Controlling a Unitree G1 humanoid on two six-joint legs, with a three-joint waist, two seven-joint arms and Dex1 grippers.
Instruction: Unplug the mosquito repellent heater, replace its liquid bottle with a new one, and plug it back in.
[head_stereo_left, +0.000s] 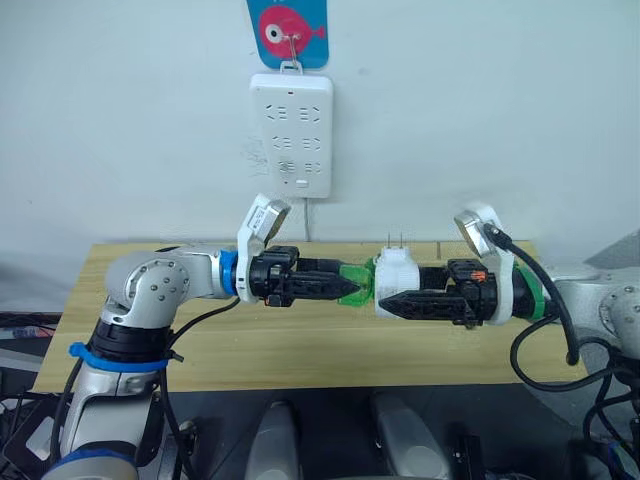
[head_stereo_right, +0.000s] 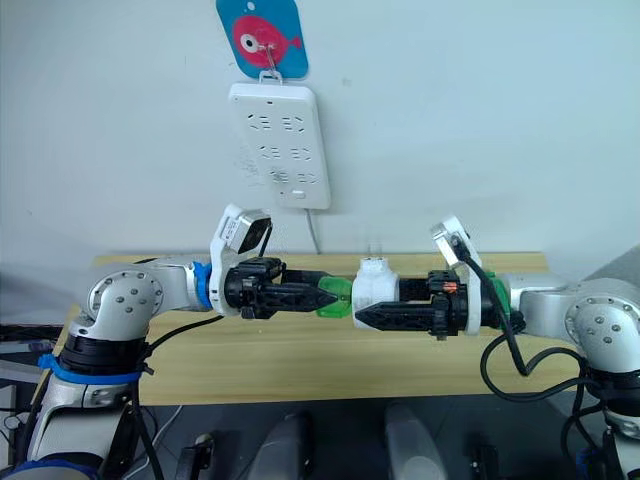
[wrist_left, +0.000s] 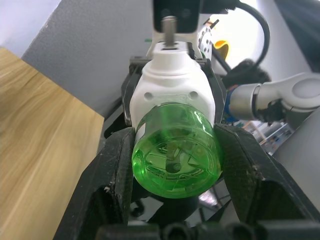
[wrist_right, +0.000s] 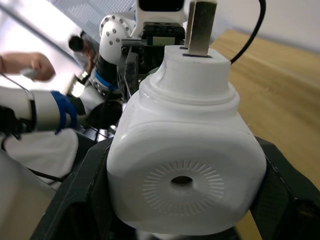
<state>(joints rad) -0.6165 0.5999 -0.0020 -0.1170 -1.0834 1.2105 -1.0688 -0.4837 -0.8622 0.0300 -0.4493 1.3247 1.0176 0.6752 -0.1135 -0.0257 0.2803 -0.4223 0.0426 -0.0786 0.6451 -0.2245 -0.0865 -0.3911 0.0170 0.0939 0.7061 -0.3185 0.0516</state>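
Note:
The white mosquito repellent heater (head_stereo_left: 396, 276) hangs above the wooden table, its two metal prongs pointing up. My right gripper (head_stereo_left: 384, 301) is shut on its body, seen close in the right wrist view (wrist_right: 185, 165). A green translucent liquid bottle (head_stereo_left: 357, 284) sticks out of the heater's left side. My left gripper (head_stereo_left: 352, 289) is shut on that bottle; the left wrist view shows the bottle's base (wrist_left: 176, 156) between the black fingers (wrist_left: 114, 175), still seated in the heater (wrist_left: 172, 85).
A white multi-socket power strip (head_stereo_left: 291, 134) hangs on the wall from a hook, under a blue tag with a pink fish (head_stereo_left: 288, 30). Its cord drops behind the wooden table (head_stereo_left: 300, 340). A person's hand (wrist_right: 30, 65) appears in the background of the right wrist view.

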